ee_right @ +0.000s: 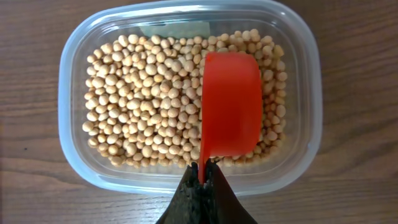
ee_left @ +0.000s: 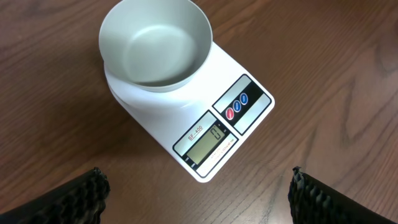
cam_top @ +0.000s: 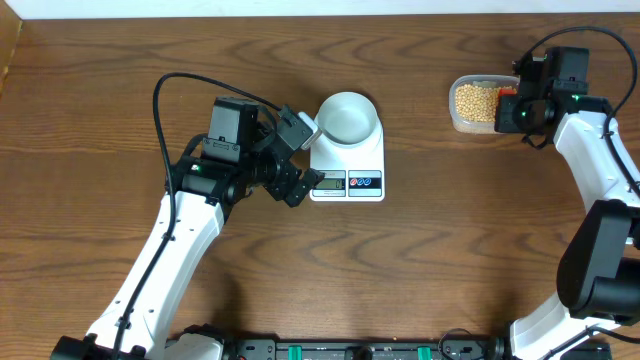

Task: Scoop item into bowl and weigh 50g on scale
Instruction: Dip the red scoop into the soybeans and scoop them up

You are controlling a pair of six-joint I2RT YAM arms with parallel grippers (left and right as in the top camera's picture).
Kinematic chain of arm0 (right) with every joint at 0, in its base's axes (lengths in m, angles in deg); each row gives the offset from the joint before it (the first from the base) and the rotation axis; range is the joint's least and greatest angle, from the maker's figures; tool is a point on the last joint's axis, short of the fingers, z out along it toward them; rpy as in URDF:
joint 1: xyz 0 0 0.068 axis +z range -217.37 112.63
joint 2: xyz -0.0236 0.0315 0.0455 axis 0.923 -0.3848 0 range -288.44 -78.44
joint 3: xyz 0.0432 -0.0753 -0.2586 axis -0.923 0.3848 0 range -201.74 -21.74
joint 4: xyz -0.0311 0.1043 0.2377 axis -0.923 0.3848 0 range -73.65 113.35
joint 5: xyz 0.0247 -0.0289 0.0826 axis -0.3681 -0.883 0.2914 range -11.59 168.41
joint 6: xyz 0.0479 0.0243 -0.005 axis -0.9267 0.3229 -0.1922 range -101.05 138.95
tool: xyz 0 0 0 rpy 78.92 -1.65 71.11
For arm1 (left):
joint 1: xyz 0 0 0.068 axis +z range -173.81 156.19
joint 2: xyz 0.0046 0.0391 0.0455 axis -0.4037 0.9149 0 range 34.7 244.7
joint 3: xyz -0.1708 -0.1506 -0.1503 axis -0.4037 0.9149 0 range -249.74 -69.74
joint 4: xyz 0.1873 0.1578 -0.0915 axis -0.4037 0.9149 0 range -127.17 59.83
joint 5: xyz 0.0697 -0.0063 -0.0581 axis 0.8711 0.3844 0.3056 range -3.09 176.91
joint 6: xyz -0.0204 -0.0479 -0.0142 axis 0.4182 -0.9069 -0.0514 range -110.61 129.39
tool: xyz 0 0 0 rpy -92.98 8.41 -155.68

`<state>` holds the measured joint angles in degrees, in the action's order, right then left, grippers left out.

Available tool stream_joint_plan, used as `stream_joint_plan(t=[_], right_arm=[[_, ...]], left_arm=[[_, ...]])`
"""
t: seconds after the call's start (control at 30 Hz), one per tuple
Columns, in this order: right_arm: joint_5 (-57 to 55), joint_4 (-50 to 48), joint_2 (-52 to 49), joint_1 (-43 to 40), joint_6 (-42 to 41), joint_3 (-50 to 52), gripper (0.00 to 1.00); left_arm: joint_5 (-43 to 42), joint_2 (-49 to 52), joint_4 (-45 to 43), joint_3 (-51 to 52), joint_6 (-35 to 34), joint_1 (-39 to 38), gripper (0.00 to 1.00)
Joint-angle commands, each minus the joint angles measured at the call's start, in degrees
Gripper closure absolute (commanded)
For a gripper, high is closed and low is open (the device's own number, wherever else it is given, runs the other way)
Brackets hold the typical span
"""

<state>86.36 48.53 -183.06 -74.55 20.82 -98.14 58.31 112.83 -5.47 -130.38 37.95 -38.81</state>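
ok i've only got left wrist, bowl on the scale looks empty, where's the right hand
observer: the right hand is over the clear tub, shut on the red scoop by its handle.
operator: beans in the scoop yet
observer: none visible; only its red surface shows, lying on the beans.
operator: where's the tub from the scale
observer: to the right of the scale in the overhead view, clear of it.

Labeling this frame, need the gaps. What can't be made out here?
- Scale display: left wrist view, digits blurred; overhead, too small.
- Red scoop: right wrist view, whether soybeans lie in or under it is hidden by its own body; overhead, mostly hidden by the right arm.
- Left pincer: left wrist view, fingers cut off by the bottom edge.
- Clear tub: overhead, right end covered by the right arm.
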Motion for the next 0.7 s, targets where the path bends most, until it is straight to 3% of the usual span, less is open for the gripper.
stream_joint_plan(t=[0.0,0.67], right_arm=[[2.86,0.98,-1.16,-0.24,-1.18,0.26,0.99],[9.9,0.35,-1.53,-0.35,-7.5,0.33,0.98]], left_arm=[[-0.33,0.02,0.0,0.42,0.57,-0.02,0.05],[-0.33,0.02,0.0,0.42,0.57,-0.02,0.05]])
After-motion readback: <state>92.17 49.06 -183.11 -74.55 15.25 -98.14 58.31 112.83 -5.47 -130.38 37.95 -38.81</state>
